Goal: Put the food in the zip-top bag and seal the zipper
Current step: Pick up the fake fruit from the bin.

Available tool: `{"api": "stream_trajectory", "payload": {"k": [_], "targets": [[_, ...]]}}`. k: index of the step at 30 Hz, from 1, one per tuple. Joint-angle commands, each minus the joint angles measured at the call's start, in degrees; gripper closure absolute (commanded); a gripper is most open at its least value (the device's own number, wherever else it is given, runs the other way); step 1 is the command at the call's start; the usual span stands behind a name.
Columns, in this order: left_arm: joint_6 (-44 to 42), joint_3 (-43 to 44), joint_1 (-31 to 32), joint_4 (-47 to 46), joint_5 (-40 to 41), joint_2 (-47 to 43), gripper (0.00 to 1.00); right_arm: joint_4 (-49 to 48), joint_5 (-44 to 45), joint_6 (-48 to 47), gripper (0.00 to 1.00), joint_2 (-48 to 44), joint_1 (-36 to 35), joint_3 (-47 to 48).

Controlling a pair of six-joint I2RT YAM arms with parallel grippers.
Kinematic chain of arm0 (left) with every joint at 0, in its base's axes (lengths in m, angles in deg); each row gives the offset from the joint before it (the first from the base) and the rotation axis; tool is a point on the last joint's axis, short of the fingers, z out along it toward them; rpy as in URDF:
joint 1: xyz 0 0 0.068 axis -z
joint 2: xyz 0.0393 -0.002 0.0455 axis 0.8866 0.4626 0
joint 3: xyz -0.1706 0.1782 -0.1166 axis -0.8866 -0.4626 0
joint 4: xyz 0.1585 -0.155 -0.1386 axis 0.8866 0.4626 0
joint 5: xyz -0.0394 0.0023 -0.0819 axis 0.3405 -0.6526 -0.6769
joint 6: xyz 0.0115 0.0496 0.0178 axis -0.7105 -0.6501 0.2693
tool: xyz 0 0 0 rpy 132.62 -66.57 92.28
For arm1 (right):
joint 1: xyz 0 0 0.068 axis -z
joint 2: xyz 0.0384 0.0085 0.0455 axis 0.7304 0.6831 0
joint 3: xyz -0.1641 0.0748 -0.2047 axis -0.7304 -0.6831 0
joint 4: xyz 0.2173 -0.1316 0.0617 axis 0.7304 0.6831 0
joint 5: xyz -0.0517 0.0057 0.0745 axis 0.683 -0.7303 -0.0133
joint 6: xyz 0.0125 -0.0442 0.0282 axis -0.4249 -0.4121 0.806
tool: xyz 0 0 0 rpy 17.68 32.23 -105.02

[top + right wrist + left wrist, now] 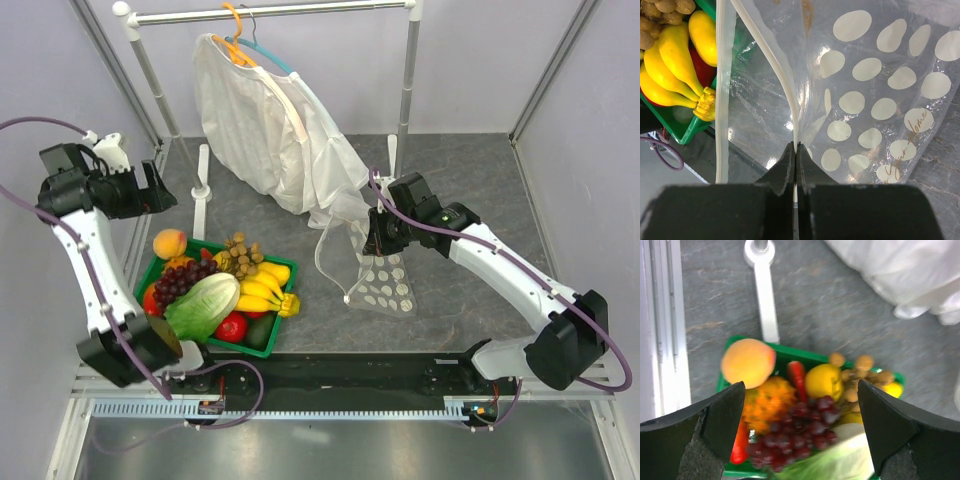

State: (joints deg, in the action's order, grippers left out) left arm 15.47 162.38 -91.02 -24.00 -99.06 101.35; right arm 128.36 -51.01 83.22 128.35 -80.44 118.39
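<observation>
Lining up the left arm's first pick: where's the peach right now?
In the top view, on the left side, the peach sits at the far-left corner of the green basket, just beyond the grape bunch.

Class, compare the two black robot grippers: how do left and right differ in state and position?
The left gripper is wide open; the right gripper is shut. The left holds nothing; the right pinches the clear dotted plastic bag by its rim. The left faces the green plastic basket of fruit; the right faces the bag. Both are black and two-fingered.
</observation>
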Motion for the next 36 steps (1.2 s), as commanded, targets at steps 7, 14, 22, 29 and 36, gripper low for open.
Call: {"api": "stream_trajectory", "payload": {"k": [7, 14, 22, 29, 36], "targets": [[-23.22, 8.65, -0.78, 10.28, 1.6, 15.91, 0.0, -1.47, -0.13, -0.89, 1.0, -0.61, 0.12, 1.64], [-27.27, 6.73, 1.24, 8.71, 10.12, 18.82, 0.0, -1.21, -1.01, -1.86, 1.0, -0.7, 0.12, -0.02], [-30.26, 0.76, 3.09, 5.64, 12.76, 21.19, 0.0, -0.95, -1.8, -2.56, 1.0, 0.09, 0.21, -0.11], [-29.21, -3.73, 5.99, -0.51, 14.7, 23.12, 0.0, -0.24, -1.8, -2.3, 1.0, 0.0, 0.12, -0.02], [-29.21, -8.03, 7.66, -5.6, 18.39, 24.62, 0.0, 0.46, -2.42, -2.91, 1.0, 0.35, 0.21, 0.5]]}}
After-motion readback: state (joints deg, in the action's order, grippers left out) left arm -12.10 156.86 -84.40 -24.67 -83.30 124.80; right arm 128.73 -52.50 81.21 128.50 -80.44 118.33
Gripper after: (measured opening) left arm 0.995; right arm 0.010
